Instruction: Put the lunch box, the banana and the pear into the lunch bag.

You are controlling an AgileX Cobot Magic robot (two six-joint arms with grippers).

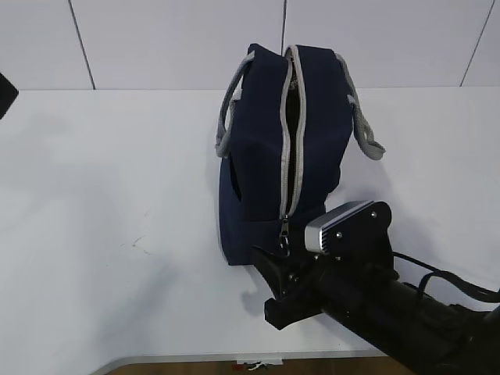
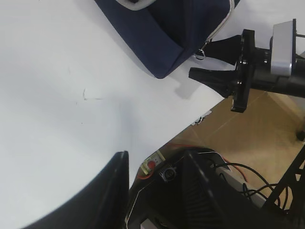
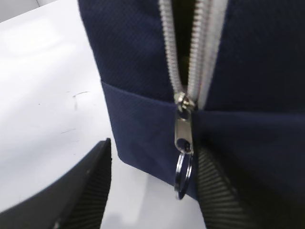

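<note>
The right gripper (image 3: 152, 191), jaws apart, straddles the lunch bag's (image 1: 258, 156) ring pull (image 3: 183, 174) (presumably to work the zipper), left gripper (image 2: 143, 191) idle, open.

I am looking through the exterior view from the near edge of the table (image 1: 94, 234), facing down at a slant toward the back wall, with the lunch bag (image 1: 269, 141) standing mid-frame and my right arm's camera housing (image 1: 348, 225) sitting close in the foreground. My left wrist view is hanging back off the table's near-left edge, facing across it and taking in the bag's corner (image 2: 164, 50) and the right gripper (image 2: 209, 62). My right wrist view is pressing in very near the bag's end, facing its ring pull (image 3: 183, 174). All three views are sharing that end of the bag.
</note>
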